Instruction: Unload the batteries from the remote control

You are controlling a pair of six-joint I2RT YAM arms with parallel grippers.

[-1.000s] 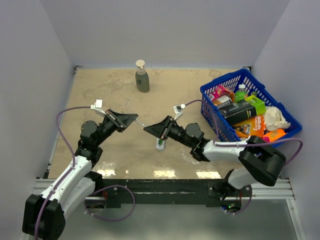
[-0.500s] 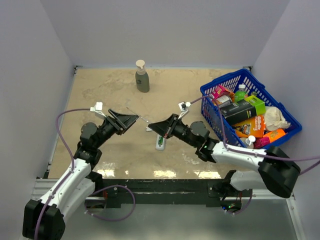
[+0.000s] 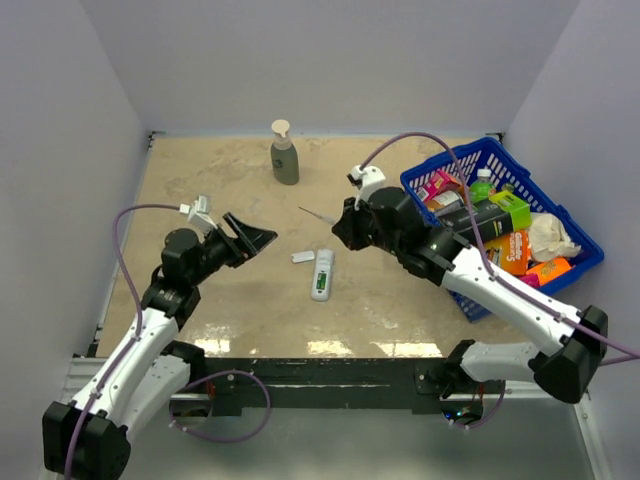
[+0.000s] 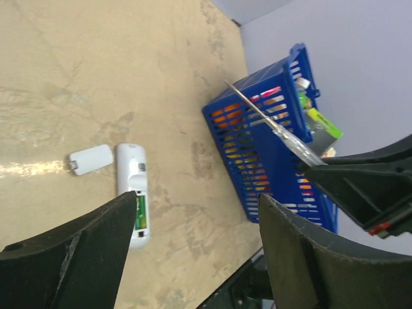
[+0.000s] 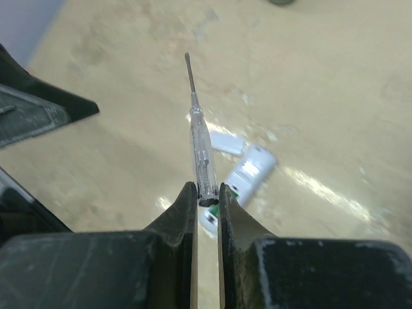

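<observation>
The remote control point(image 3: 322, 275) lies on the table between the arms, its recess open and a green strip of the batteries point(image 4: 140, 212) showing inside. Its white cover point(image 3: 303, 257) lies just to its left. My left gripper point(image 3: 258, 240) hangs open and empty to the left of the remote, which shows in the left wrist view point(image 4: 133, 193) beside my left gripper point(image 4: 198, 212). My right gripper point(image 3: 340, 228) is raised behind the remote, shut on a thin clear-handled stick point(image 5: 198, 148) that points forward from my right gripper point(image 5: 207, 193).
A blue basket point(image 3: 425, 180) full of packets and bottles stands at the right. A soap dispenser point(image 3: 285, 155) stands at the back middle. Walls close the table on three sides.
The thin stick has passed from the left gripper to the right. The left jaws opened and stayed nearly in place; the right arm lifted up and away with the stick.
</observation>
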